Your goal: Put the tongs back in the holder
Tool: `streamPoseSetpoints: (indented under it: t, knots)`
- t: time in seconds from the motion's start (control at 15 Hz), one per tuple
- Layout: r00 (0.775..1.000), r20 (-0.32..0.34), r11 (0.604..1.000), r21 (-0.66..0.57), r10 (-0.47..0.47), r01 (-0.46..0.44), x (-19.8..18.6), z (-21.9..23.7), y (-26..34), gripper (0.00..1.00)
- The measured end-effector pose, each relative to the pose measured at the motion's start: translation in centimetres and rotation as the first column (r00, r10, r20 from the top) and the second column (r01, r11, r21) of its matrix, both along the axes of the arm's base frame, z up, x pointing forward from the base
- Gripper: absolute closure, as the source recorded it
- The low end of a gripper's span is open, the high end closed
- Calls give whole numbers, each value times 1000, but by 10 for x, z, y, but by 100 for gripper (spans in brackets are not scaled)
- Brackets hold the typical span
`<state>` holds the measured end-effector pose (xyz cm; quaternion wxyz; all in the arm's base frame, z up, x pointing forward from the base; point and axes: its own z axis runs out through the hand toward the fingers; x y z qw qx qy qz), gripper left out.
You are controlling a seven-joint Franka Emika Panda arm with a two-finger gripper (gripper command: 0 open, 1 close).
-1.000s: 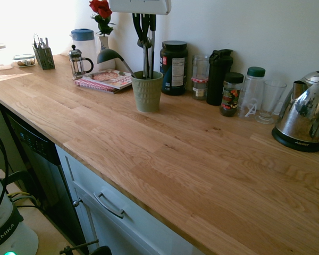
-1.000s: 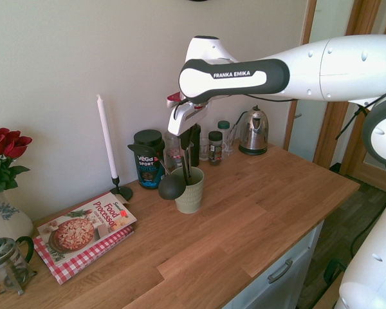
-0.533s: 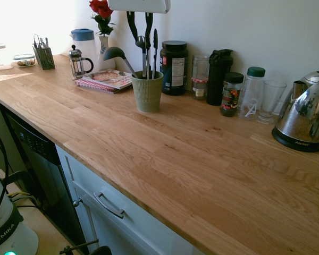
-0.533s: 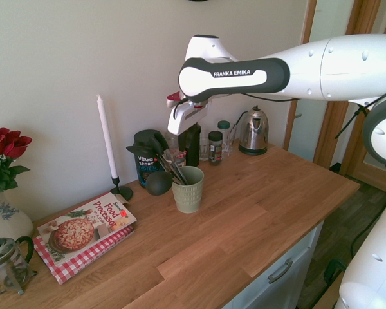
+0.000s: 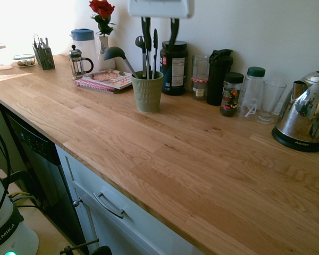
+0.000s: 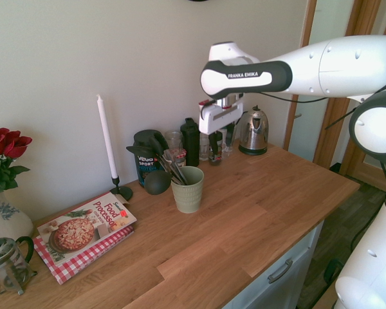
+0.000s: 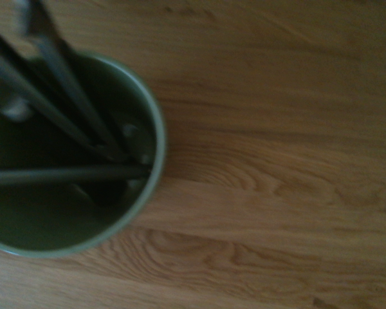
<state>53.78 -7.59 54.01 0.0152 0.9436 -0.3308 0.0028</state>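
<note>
The sage-green ribbed holder (image 5: pixel 147 91) (image 6: pixel 188 189) stands on the wooden counter (image 5: pixel 165 159) near the wall. The tongs (image 6: pixel 170 168) rest inside it, their grey arms leaning toward the black tub, beside a black ladle (image 6: pixel 157 183) (image 5: pixel 114 53) that hangs over the rim. In the wrist view the holder's rim (image 7: pixel 157 148) and the slim grey arms of the tongs (image 7: pixel 64 80) show blurred from above. My gripper (image 6: pixel 221 143) (image 5: pixel 159 29) hangs open and empty above the counter, just off the holder on the kettle side.
Along the wall stand a black tub (image 5: pixel 174 66), jars and bottles (image 5: pixel 231 93), a glass (image 5: pixel 269 101) and a chrome kettle (image 5: pixel 304 117). On the holder's other side are a cookbook (image 5: pixel 106 79), a French press (image 5: pixel 78 62), a white candle (image 6: pixel 106 138) and a cutlery caddy (image 5: pixel 43 56).
One second ago my gripper held the tongs upright in the holder. It let go, the tongs tipped against the rim, and my gripper moved away toward the kettle.
</note>
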Motion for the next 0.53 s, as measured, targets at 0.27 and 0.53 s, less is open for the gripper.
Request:
streamPoseSetpoints:
  t: [0.27,0.53]
  knots:
    - [1000,-25,1000,13,10,-10,-54,-29,-1,0]
    - [999,-25,998,49,28,-27,-131,-19,10,0]
